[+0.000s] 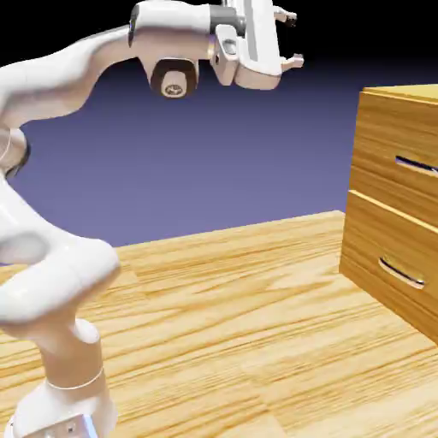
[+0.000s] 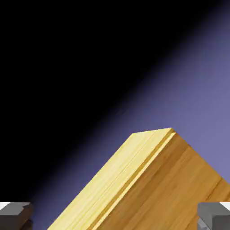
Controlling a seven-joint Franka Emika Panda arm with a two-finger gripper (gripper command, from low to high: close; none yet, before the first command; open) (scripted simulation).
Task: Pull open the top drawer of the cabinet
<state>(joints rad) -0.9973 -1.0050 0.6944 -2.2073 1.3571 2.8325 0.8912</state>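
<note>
Approach stage, judged from pose: gripper raised, well apart from cabinet, fingers spread, nothing between them. Top drawer closed, above lower drawer, at exterior view's right; slim handle untouched. Next move likely calls for lowering and reaching toward upper handle, aligning fingers around bar, then closing and drawing back.

A plain blue-violet backdrop is seen, darkened to black toward the top of the exterior view. Below it, a floor-like surface of light, honey-toned wood grain is spread, brightly lit.
</note>
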